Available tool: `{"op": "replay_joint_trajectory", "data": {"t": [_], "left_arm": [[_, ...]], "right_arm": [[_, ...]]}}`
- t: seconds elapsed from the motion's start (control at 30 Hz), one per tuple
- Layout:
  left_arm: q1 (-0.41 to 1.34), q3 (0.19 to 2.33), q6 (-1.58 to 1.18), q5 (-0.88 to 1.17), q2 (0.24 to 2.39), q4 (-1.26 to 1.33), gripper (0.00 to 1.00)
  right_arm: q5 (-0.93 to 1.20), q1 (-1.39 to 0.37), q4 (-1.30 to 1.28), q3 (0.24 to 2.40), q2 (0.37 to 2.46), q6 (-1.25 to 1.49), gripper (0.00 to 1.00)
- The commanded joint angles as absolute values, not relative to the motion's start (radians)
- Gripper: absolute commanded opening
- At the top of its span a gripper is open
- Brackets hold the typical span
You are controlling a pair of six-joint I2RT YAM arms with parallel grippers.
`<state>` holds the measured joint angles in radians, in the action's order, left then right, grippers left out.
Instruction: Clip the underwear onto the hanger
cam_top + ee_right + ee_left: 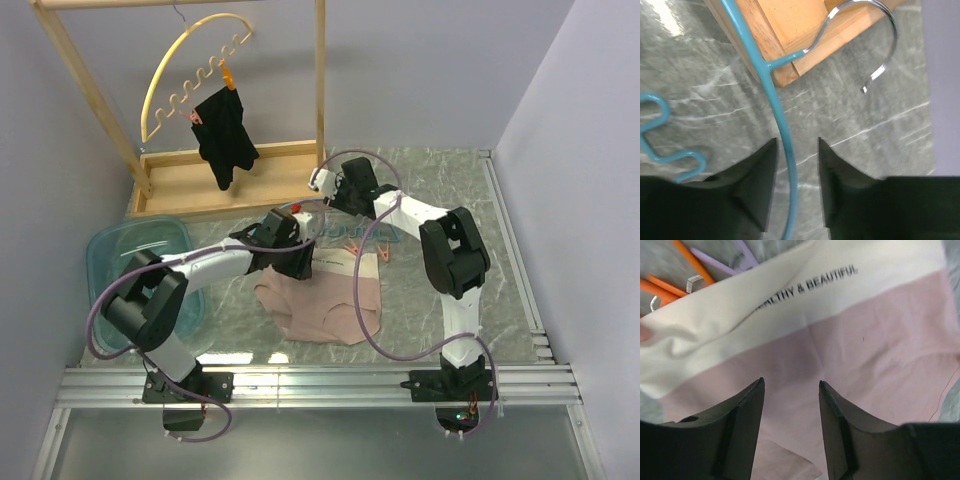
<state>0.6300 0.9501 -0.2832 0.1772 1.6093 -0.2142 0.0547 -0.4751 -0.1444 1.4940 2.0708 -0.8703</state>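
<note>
Top view, underwear (320, 300): lies flat on the table (450, 180), cream waistband on its far side.
Top view, arms: the left arm (215, 265) reaches over the underwear's waistband; the right arm (450, 250) ends just beyond the underwear's far edge.
Top view, clips (385, 256): orange, lying just beyond the waistband and apart from it.
Left wrist view, left gripper (791, 385): jaws apart with nothing between them, over the pink cloth of the underwear just below the waistband (790, 305).
Right wrist view, right gripper (797, 142): jaws apart, straddling the blue arch of the hanger (771, 95) without pinching it.
Right wrist view, hanger: arch across the corner of the wooden base, metal hook (880, 30) at the end farther from the underwear.
Step in hand: probably lining up waistband and hanger; nothing is clipped yet.
Next move: probably the left gripper pinches the waistband's edge and carries it to a clip. The right gripper would need to steady the hanger or press that clip open.
</note>
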Motion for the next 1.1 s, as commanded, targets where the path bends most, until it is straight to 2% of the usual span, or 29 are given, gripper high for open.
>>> {"op": "replay_joint_trajectory", "data": {"t": [0.0, 0.07, 0.23, 0.57, 0.77, 1.07], "left_arm": [[0.643, 0.994, -0.245, 0.242, 1.632, -0.252, 0.52], [0.647, 0.991, -0.250, 0.268, 1.653, -0.264, 0.51], [0.660, 0.982, -0.267, 0.321, 1.690, -0.314, 0.50], [0.716, 0.946, -0.230, 0.390, 1.698, -0.399, 0.48], [0.744, 0.950, -0.204, 0.426, 1.642, -0.439, 0.50], [0.652, 0.998, -0.279, 0.482, 1.445, -0.298, 0.59]], "right_arm": [[0.075, -0.463, -0.179, 1.525, 1.967, -0.807, 0.48], [0.097, -0.459, -0.242, 1.522, 1.942, -0.789, 0.52], [0.153, -0.427, -0.374, 1.529, 1.847, -0.675, 0.51], [0.347, -0.276, -0.656, 1.476, 1.706, -0.417, 0.37], [0.428, -0.268, -0.624, 1.345, 1.641, -0.348, 0.33], [0.472, -0.288, -0.557, 1.361, 1.767, -0.258, 0.25]]}}
